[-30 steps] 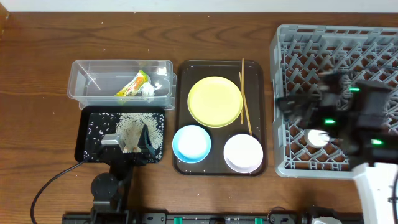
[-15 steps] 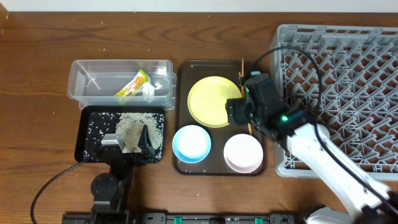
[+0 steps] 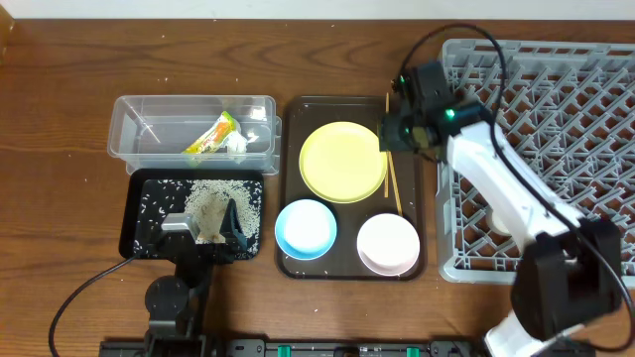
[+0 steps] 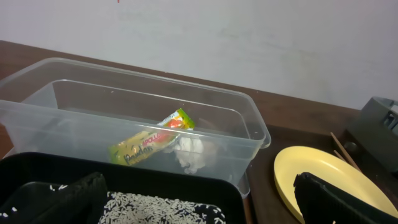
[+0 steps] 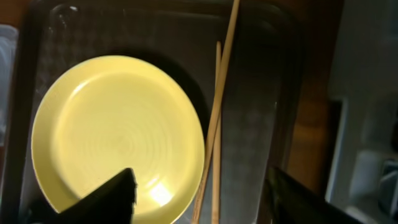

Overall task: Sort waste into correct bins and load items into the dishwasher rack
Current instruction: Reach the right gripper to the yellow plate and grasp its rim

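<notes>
**Right hand lining up over the chopsticks**

The 2 chopsticks [image 5: 214, 118] are lying lengthwise on the right side of the brown serving tray [image 5: 255, 93], just beside the yellow plate [image 5: 118, 137] and nearly touching its rim. They are sitting close together and crossing, then spreading apart towards the near end. The right hand [image 5: 199, 186] is hovering above them with its fingers spread wide, gripping nothing, 1 finger over the plate edge and the other towards the tray's right wall.

I'm judging this as the pickup of the sticks for the dishwasher rack [image 3: 556, 79], which is waiting just to the right. To do it well, the fingers should be closing across both sticks where they run closest, so that the pair is coming up as 1 bundle. Thin sticks roll, so a low, square descent matters, and the left finger is going to need to clear the plate rim.

Across the surface, the left hand [image 3: 208, 223] is parked, spread and empty, over the black tray [image 3: 139, 223].
</notes>
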Controlling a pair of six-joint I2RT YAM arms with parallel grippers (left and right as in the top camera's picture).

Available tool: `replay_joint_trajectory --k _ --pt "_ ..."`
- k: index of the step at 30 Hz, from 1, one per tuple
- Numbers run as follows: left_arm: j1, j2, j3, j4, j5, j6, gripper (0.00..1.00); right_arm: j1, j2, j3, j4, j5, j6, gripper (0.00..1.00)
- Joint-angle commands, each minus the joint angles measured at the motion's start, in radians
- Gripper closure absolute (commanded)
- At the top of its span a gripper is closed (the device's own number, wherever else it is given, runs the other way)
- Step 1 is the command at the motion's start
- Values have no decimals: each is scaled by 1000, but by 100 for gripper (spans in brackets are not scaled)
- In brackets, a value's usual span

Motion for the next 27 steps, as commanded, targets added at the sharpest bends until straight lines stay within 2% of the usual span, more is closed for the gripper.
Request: replay_joint_trajectory --k 1,5,7,10,15,17,19,23,27 --pt "3 -4 -18 -32 11 8 2 0 56 40 -43 -25 60 46" --pt "3 -4 -18 -32 11 8 2 0 119 37 -51 -200 74 62" --pt "3 -4 -18 -32 11 8 2 5 148 36 -113 -298 93 62" --pt "3 -4 -18 -32 11 8 2 26 198 31 -205 -314 132 55" --pt "3 -4 -18 -32 11 8 2 84 276 -3 -175 -314 186 57" --pt "3 -4 -18 -32 11 8 2 95 292 -3 -156 -313 196 66" --pt "3 -4 -18 -32 11 8 2 96 289 -3 -140 -294 214 80" --pt "3 -4 -18 -32 11 8 2 82 245 -2 -121 -242 227 98" --pt "3 -4 -18 -32 11 8 2 62 154 -2 -109 -189 222 99"
